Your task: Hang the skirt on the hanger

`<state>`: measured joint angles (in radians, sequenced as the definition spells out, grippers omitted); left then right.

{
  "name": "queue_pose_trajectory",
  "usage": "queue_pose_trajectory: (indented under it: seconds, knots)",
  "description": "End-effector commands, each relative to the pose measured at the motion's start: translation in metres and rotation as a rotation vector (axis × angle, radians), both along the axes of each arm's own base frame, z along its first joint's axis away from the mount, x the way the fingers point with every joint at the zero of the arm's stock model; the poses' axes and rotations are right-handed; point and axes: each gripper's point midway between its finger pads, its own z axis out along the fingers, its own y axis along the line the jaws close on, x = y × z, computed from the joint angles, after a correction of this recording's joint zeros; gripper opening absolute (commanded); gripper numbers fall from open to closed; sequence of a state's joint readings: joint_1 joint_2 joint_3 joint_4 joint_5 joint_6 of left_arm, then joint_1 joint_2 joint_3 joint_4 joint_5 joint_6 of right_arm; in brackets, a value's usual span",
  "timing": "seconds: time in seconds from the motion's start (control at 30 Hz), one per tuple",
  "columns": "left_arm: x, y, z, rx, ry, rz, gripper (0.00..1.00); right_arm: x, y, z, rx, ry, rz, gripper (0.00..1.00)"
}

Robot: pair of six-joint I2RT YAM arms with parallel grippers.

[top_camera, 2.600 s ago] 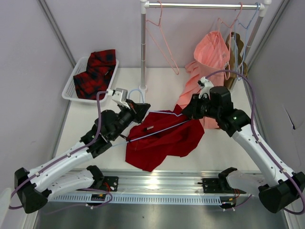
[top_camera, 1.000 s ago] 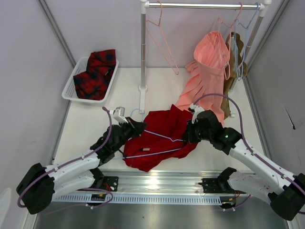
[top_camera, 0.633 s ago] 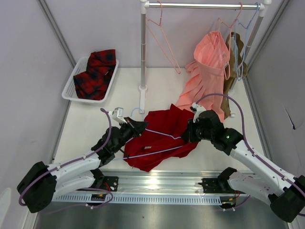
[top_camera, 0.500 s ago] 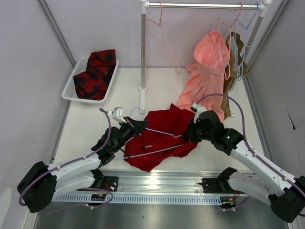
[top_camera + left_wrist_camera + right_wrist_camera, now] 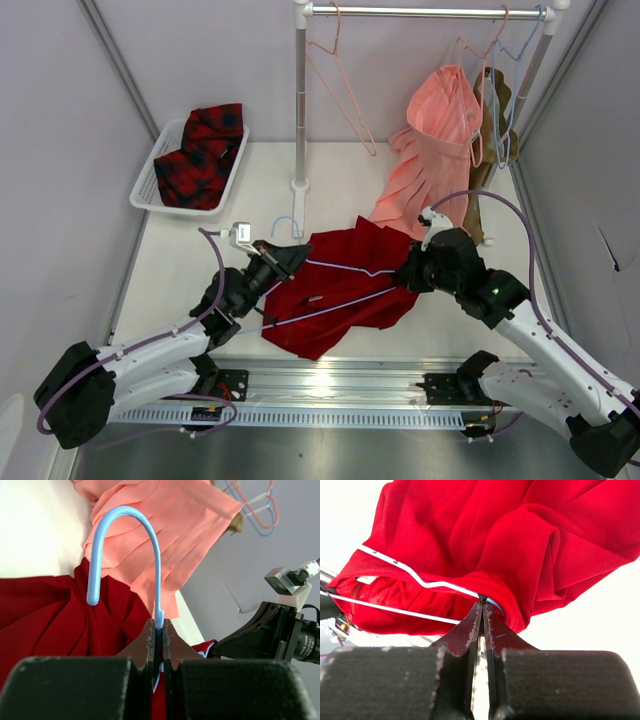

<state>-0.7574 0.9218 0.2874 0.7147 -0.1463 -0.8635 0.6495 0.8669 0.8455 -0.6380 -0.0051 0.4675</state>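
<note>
Both pairs of fingers are pinching: left fingers (image 5: 145, 642) grip the light-blue hanger (image 5: 156, 575) just below its hook, right fingers (image 5: 470, 625) clamp its wire at the edge of the red skirt (image 5: 352, 286), which lies on the cream counter (image 5: 195, 250) between pale lavender walls (image 5: 60, 150).

Deep-red skirt (image 5: 350, 282), light-blue hanger (image 5: 156, 565), red-and-black plaid garment (image 5: 205, 150)

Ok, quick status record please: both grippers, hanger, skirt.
hanger: held by both grippers, wires lying across skirt
skirt: spread on table, not yet hung
left gripper: jaws shut on hanger just below hook
right gripper: jaws shut on hanger's far corner, at skirt edge
rail: pink skirt hanging
</note>
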Motion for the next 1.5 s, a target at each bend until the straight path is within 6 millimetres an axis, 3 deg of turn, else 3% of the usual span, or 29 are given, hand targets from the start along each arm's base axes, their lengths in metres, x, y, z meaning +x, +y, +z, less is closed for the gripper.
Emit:
queue_pose_trajectory:
  seconds: [0.0, 0.13, 0.27, 0.47, 0.83, 1.07, 1.3, 1.47]
  knots:
    - [-0.001, -0.004, 0.058, -0.171, -0.111, -0.017, 0.0, 0.008, -0.008, 0.022, 0.021, -0.042, -0.06, 0.09]
    - [0.001, -0.011, 0.064, -0.2, -0.119, -0.039, 0.0, 0.008, -0.014, 0.022, 0.037, -0.054, -0.102, 0.2]
    - [0.005, -0.015, 0.051, -0.188, -0.097, -0.041, 0.0, 0.011, -0.02, 0.017, 0.031, -0.036, -0.131, 0.22]
    - [0.004, -0.017, 0.045, -0.218, -0.094, -0.052, 0.0, 0.01, -0.026, 0.012, 0.032, -0.02, -0.157, 0.36]
    - [0.009, -0.028, 0.033, -0.225, -0.069, -0.08, 0.0, 0.008, -0.029, 0.007, 0.056, -0.012, -0.168, 0.41]
    - [0.009, -0.044, 0.04, -0.235, -0.081, -0.118, 0.0, 0.014, -0.017, 0.0, 0.061, 0.015, -0.132, 0.34]
    - [0.011, -0.049, 0.05, -0.213, -0.096, -0.124, 0.0, 0.019, -0.006, 0.0, 0.083, 0.011, -0.099, 0.07]
    - [0.011, -0.056, 0.052, -0.173, -0.103, -0.137, 0.0, 0.015, 0.016, 0.014, 0.113, -0.005, -0.045, 0.0]
